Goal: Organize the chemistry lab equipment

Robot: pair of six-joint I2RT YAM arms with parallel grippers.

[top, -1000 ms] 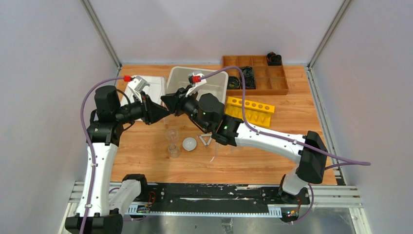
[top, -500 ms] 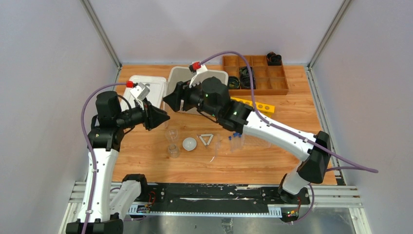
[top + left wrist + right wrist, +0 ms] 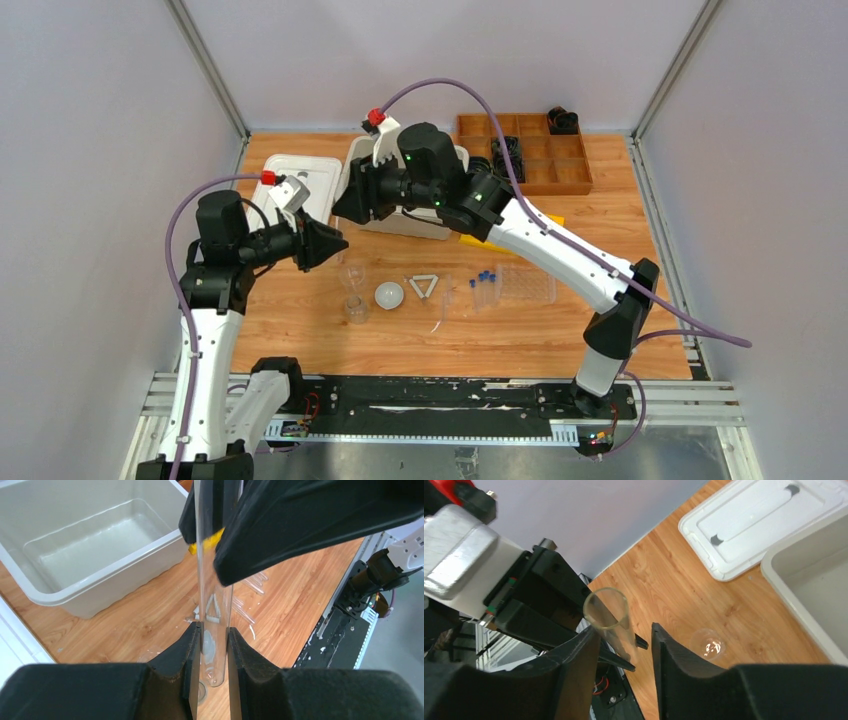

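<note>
My left gripper is shut on a clear uncapped glass tube, held upright between its fingers above the table. My right gripper is open, its fingers standing either side of the tube's open rim without clamping it. On the table below lie two small clear beakers, a white round dish, a white triangle frame, blue-capped tubes and a thin clear rod. One beaker shows in the right wrist view.
A grey bin stands behind the grippers, its white lid to the left. A yellow tube rack is mostly hidden by my right arm. A wooden compartment tray sits at the back right.
My right arm has swung back, uncovering the blue-capped tubes on the table. My left gripper has kept hold of the tube and barely shifted.
</note>
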